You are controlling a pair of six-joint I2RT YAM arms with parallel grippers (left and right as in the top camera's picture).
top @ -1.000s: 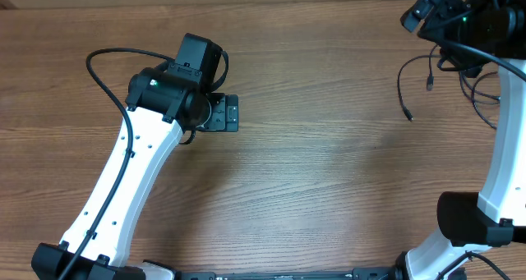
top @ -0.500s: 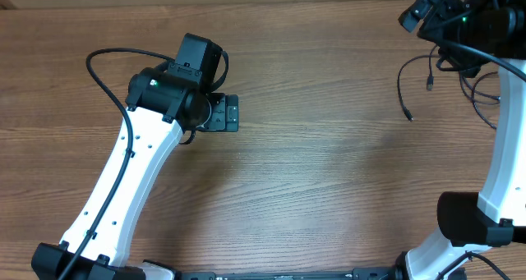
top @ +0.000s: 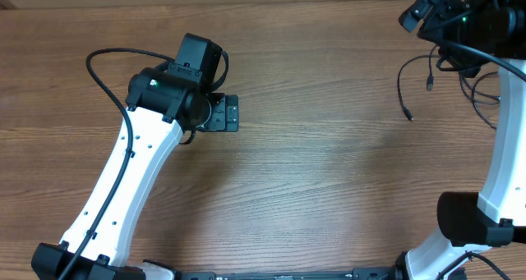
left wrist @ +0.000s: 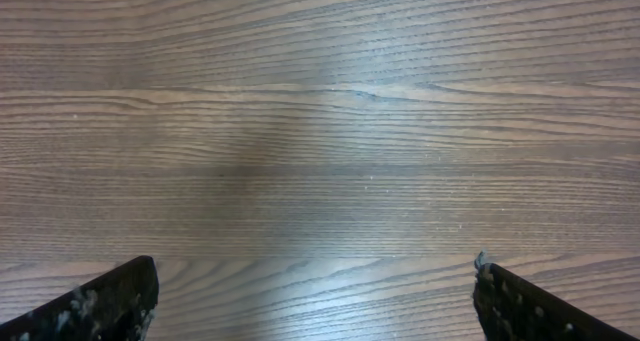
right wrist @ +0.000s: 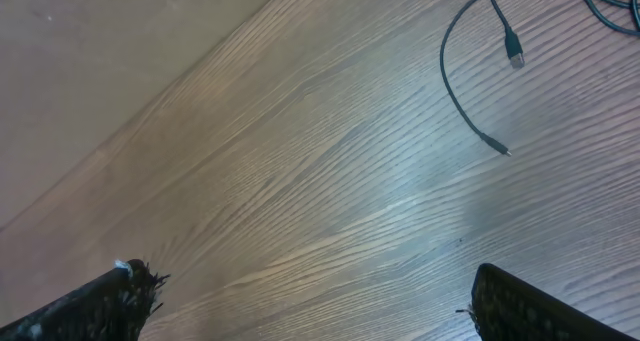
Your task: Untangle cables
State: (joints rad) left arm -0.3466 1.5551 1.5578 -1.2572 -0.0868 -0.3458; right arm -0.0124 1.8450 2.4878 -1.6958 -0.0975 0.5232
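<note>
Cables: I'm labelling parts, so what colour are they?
Cables are black, clearest in the right wrist view.

The brown wood-grain table (top: pixel 329 190) carries the cables (top: pixel 411 87), thin black cords lying flat on its surface. One cord (top: pixel 399 87) bends in an open arc and ends in a small plug (top: pixel 408 116). Just right of that arc lies a second plug (top: pixel 429 83) on a short straight run. Farther right of the arc, more cords (top: pixel 474 99) loop over one another, partly hidden.
</note>
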